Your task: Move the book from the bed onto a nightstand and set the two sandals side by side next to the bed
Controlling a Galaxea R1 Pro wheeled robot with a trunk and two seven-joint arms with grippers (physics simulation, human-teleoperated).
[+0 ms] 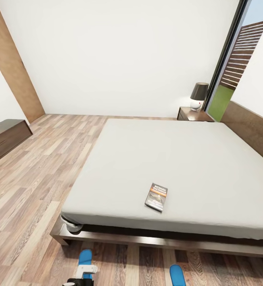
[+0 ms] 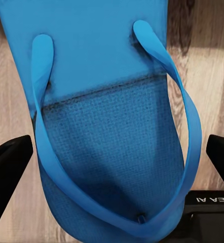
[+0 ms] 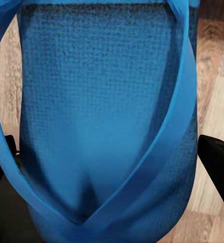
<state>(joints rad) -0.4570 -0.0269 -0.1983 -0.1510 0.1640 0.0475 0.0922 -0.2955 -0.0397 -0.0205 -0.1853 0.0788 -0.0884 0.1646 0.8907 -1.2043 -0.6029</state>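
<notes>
Bedroom floor (image 1: 36,167) of wood planks fills the left half of the head view, and the bed (image 1: 167,159) with its grey mattress takes the centre and right. On the mattress, low and just right of centre near the front edge, lies the book (image 1: 156,196), flat, cover up, its long side pointing slightly away to the right. At the upper right, beside the far corner of the bed, stands a nightstand (image 1: 194,114) bearing a lamp (image 1: 198,95), with the tall window (image 1: 234,67) just behind. A long dark cabinet (image 1: 6,139) sits at the left edge.

Along the bottom edge two blue sandals show on the floor before the bed frame: the left sandal (image 1: 85,260) at lower left with the left gripper (image 1: 83,274) over it, and the right sandal (image 1: 177,275) at lower centre-right, apart from the first.

From the left wrist, the left sandal (image 2: 109,131) lies between black fingers (image 2: 8,167) spread wide, not touching it. From the right wrist, the right sandal (image 3: 102,116) likewise sits between fingers (image 3: 218,162) held apart.
</notes>
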